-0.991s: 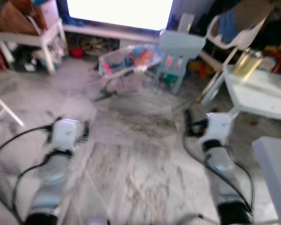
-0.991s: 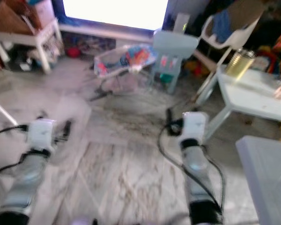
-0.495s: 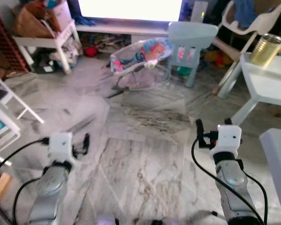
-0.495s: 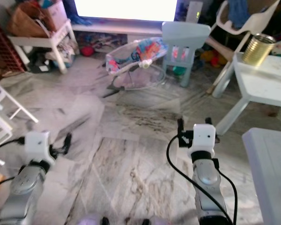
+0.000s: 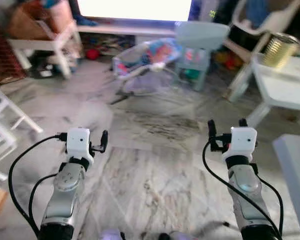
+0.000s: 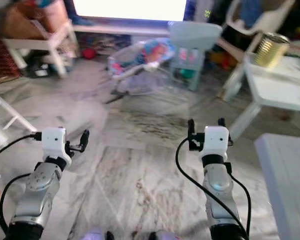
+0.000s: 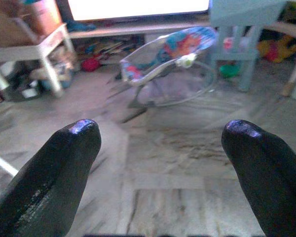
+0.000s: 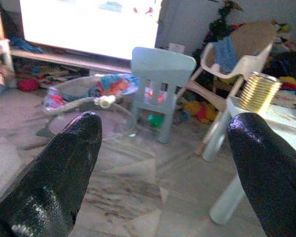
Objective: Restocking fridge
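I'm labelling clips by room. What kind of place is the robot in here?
Probably a home living or play room: a colourful baby bouncer seat and a small pale-blue child's chair stand on the marble-patterned floor, before a large bright screen.

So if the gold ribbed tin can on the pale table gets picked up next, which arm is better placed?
Probably the right. The gold ribbed tin can stands on the pale table ahead on the robot's right, beyond the right gripper, whose fingers are open. The left gripper, also open, is across the marble floor.
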{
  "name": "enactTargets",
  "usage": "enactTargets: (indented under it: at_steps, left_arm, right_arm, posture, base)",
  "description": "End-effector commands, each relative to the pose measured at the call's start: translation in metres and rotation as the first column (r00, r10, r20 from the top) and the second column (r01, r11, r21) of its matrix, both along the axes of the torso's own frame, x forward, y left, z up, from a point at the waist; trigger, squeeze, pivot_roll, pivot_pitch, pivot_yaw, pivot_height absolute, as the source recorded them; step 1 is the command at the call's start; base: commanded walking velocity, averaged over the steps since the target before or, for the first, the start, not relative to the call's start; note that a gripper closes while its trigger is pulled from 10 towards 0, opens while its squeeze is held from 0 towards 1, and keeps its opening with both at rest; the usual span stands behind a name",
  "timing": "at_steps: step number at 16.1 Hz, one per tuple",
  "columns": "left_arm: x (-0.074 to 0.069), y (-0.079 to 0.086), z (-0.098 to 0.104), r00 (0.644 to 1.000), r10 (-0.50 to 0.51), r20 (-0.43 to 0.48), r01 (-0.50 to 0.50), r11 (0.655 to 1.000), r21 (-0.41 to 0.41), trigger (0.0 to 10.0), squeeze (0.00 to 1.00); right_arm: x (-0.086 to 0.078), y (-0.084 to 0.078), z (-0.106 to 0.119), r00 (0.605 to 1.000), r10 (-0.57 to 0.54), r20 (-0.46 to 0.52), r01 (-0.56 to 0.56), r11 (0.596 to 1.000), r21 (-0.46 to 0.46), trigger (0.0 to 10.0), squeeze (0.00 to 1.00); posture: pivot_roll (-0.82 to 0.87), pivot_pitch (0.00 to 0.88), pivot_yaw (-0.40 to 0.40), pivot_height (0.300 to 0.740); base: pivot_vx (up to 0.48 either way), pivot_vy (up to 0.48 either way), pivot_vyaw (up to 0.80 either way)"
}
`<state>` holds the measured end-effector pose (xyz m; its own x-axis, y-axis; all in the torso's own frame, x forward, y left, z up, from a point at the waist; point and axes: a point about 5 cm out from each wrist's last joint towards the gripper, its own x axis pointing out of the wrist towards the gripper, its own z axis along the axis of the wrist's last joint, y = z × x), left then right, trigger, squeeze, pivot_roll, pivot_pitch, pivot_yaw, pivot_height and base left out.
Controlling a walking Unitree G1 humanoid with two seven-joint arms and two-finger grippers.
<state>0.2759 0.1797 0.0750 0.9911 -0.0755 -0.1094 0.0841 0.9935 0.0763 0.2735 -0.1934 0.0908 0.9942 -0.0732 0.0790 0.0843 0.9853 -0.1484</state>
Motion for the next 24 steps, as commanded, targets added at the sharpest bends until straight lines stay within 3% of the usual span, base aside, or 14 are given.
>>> enactTargets:
  at_steps: [1, 6, 11, 24]
  left_arm:
    - [0.001, -0.001, 0.004, 1.000, -0.019, 0.018, 0.019, 1.000, 0.004, 10.0, 0.00]
    - [-0.007, -0.004, -0.002, 1.000, -0.007, 0.005, 0.007, 1.000, -0.014, 10.0, 0.00]
    - [-0.003, -0.007, 0.001, 1.000, -0.006, 0.022, 0.007, 1.000, -0.020, 10.0, 0.00]
    - [-0.001, -0.002, 0.003, 0.999, 0.022, 0.041, -0.021, 1.000, -0.023, 10.0, 0.00]
  right_arm:
    - [0.002, 0.004, 0.002, 1.000, 0.014, 0.005, -0.014, 1.000, 0.001, 10.0, 0.00]
    - [-0.002, 0.011, -0.005, 0.999, 0.032, -0.024, -0.032, 0.999, 0.013, 10.0, 0.00]
    - [0.001, 0.012, -0.004, 0.999, 0.039, -0.020, -0.038, 0.999, 0.009, 10.0, 0.00]
    - [0.002, 0.024, -0.005, 0.996, 0.087, -0.011, -0.087, 0.996, -0.013, 10.0, 0.00]
  posture:
    - [0.02, 0.038, -0.010, 0.740]
    - [0.03, 0.045, -0.038, 0.740]
    - [0.03, 0.039, -0.041, 0.740]
    - [0.04, 0.041, -0.044, 0.740]
  base:
    - [0.262, 0.000, -0.80]
    - [0.286, 0.000, -0.80]
    - [0.300, 0.000, -0.80]
    - [0.000, 0.000, -0.80]
